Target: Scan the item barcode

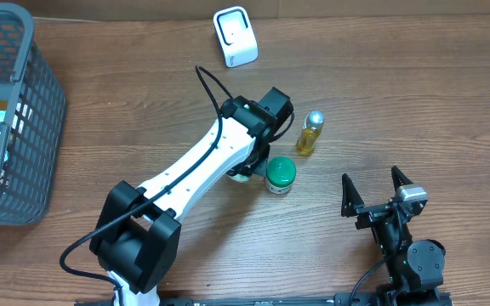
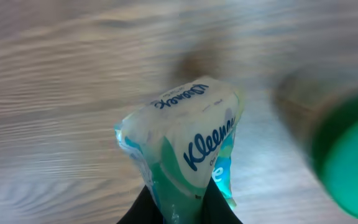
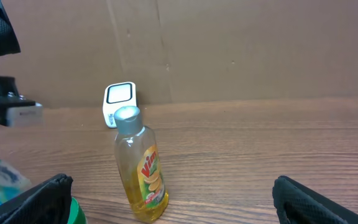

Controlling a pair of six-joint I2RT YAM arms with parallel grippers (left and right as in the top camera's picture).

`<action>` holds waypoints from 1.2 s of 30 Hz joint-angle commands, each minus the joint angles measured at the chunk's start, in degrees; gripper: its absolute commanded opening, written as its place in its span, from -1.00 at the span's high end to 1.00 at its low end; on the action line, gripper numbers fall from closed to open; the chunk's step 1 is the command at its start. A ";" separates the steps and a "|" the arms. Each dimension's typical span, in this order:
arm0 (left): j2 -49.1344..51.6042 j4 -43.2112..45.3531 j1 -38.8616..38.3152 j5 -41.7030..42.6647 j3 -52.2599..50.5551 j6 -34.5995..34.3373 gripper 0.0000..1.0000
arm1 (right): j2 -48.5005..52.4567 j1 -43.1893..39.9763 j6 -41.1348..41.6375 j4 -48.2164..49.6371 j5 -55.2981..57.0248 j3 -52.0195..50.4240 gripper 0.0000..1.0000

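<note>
- The left gripper (image 2: 179, 202) is clenched on a Kleenex tissue pack (image 2: 188, 134), held just beside the green-lidded jar (image 1: 280, 174), presumably so it can be shown to the white scanner (image 1: 235, 36).
- The right gripper (image 1: 377, 194) gapes wide, idle and holding nothing.

— What does it all stand on?
— A table (image 1: 126, 102) of brown wood, grain running from 9 to 3 o'clock, filling the overhead view.
— And behind it?
— A plain brown wall (image 3: 260, 50) at 12 o'clock, board-like, with faint upright seams left of centre.
— The light?
— Even and soft; shadows on the wood are short and pale. No window shows.
</note>
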 commanded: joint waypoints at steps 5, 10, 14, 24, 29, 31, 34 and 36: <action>-0.33 -0.92 0.11 -16.33 -2.21 -5.22 0.92 | -0.42 -0.22 0.39 0.42 -0.04 -0.59 -1.00; -0.33 0.31 0.13 -21.77 -7.63 -7.39 0.91 | -0.42 -0.22 0.42 0.42 -0.04 -0.59 -1.00; -0.33 4.87 0.13 -26.47 -13.86 -7.39 0.92 | -0.42 -0.22 0.42 0.42 -0.04 -0.59 -1.00; -0.33 16.28 0.22 -27.63 -21.31 -0.57 0.91 | -0.42 -0.22 0.42 0.42 -0.04 -0.59 -1.00; -0.33 16.31 0.22 -26.56 -21.31 0.11 0.91 | -0.42 -0.22 0.42 0.42 -0.04 -0.59 -1.00; -0.33 16.46 0.22 -24.94 -21.31 0.39 0.91 | -0.42 -0.22 0.42 0.42 -0.04 -0.59 -1.00; -0.33 16.96 0.22 -24.41 -21.33 0.37 0.92 | -0.42 -0.22 0.42 0.42 -0.04 -0.59 -1.00; -0.33 16.94 0.22 -24.41 -21.33 0.37 0.92 | -0.42 -0.22 0.42 0.42 -0.04 -0.59 -1.00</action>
